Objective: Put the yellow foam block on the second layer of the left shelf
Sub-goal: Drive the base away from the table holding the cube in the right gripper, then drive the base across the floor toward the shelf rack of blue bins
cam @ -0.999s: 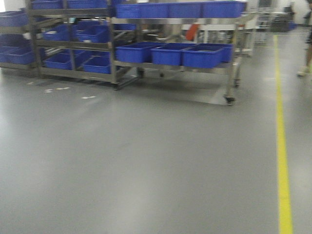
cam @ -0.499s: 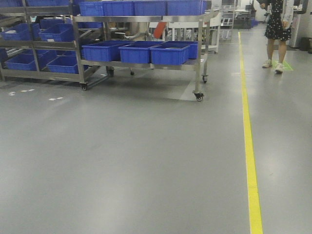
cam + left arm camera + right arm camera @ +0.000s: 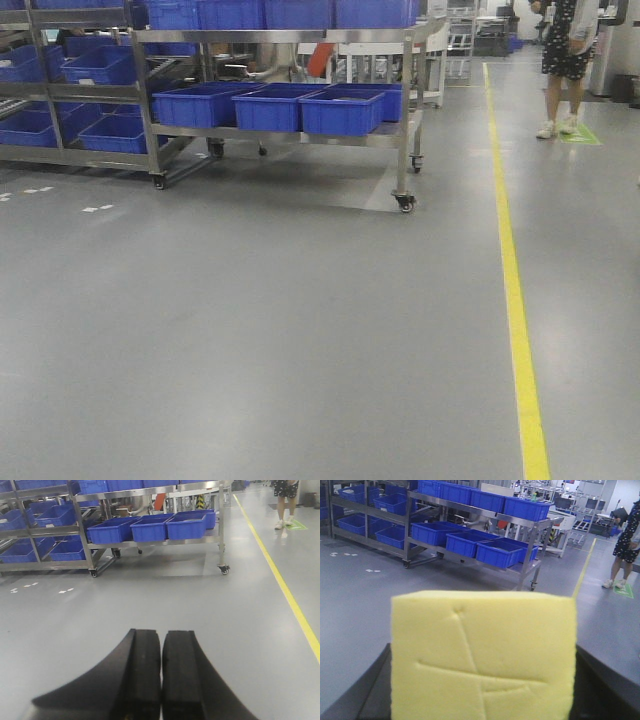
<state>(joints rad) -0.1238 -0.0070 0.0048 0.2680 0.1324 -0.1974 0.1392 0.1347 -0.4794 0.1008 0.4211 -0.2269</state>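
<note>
Clamped between the dark fingers (image 3: 365, 695) of the right gripper (image 3: 482, 700) and filling the lower centre of the right wrist view: the yellow foam block (image 3: 482, 655), shallow creases scored across its face. Pressed together on nothing at the bottom of the left wrist view: the black pads (image 3: 142, 675) of the left gripper (image 3: 161, 675). Well beyond both, at upper left of the front view: the left shelf second layer (image 3: 60, 91), loaded with blue bins (image 3: 95, 65). To its right, a wheeled steel rack (image 3: 405, 110) bearing more blue bins on both tiers. Contents mostly hidden by bin walls, save a pale item (image 3: 347, 490) at upper left of the right wrist view. Along the right, a yellow floor line (image 3: 515, 300); beside it, a person (image 3: 565, 50) at a green floor mark (image 3: 583, 136), any lettering too small to read.
</note>
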